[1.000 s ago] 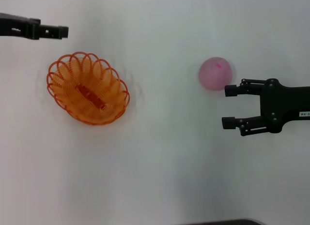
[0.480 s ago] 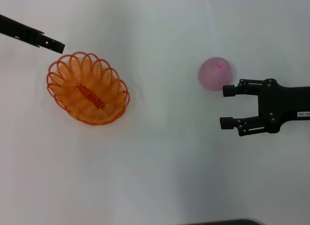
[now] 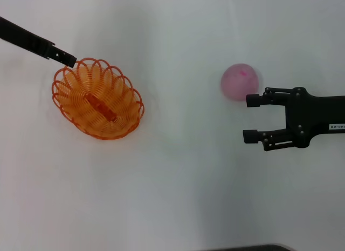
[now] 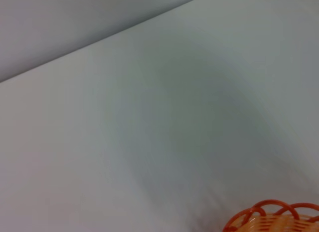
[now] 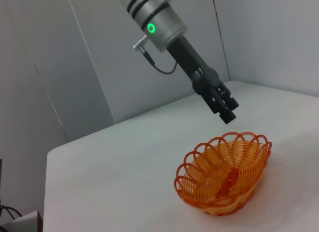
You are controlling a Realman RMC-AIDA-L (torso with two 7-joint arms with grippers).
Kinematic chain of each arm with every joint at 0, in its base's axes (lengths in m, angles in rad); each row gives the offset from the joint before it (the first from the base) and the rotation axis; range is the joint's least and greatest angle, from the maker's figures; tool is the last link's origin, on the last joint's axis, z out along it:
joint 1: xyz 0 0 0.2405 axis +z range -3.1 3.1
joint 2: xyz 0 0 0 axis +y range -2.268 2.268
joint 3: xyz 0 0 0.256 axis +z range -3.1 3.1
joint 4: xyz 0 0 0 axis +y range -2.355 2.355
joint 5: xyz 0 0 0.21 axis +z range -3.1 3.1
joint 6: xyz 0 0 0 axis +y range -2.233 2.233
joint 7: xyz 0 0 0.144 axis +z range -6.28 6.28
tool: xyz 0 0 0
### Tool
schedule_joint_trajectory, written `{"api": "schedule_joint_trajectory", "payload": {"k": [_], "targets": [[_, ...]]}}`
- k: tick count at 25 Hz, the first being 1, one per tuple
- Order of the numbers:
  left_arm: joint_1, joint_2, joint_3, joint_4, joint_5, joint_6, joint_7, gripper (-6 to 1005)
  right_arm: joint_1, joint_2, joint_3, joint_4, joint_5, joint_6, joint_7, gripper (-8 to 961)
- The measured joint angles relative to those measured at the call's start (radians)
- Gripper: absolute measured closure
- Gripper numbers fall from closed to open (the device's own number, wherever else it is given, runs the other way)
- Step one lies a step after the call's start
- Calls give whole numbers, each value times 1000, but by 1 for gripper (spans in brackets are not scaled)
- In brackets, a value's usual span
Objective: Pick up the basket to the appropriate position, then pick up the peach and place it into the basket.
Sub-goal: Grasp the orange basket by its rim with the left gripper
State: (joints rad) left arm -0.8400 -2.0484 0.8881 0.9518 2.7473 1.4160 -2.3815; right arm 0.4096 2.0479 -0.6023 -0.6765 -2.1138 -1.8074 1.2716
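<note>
Nearest to the robot, on the right side of the table, the right gripper is seen low over the white top. Its two fingers are spread wide apart w/ nothing between them. The far finger is just beside the peach, maybe touching its near edge; that can't be told for sure.

The peach is a round pale pink ball w/ a small dark pink mark on top. It sits on the table, well apart from the basket. It is judged to be light and smooth, so it could roll away if it is bumped on one side. It should be taken across its middle, w/ one finger on each side, and not squeezed hard, since a soft fruit can be dented.

Farther off on the left, the basket rests on the table, an orange oval made of looped wire. It is judged to be light and a bit springy, w/ lots of holes. It is too wide to be held across, so the rim is the best place: one finger inside a loop and one outside.

Farthest away, the left gripper hangs over the far rim of the basket, tilted down at it. In the right wrist view its fingers are seen w/ nothing held, but how far open or closed they are can't be told. The basket is not yet held.
</note>
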Motion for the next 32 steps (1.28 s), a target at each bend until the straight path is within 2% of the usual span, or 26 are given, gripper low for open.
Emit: {"api": "schedule_joint_trajectory", "payload": {"k": [16,32], "targets": [[-2,-9,82,-155,2,-171,22,116,-4,8,-4,0,0,5,0,36],[-12,-10,98,-191,3,-197,17,150,-5,8,5,0,1,5,0,36]]}}
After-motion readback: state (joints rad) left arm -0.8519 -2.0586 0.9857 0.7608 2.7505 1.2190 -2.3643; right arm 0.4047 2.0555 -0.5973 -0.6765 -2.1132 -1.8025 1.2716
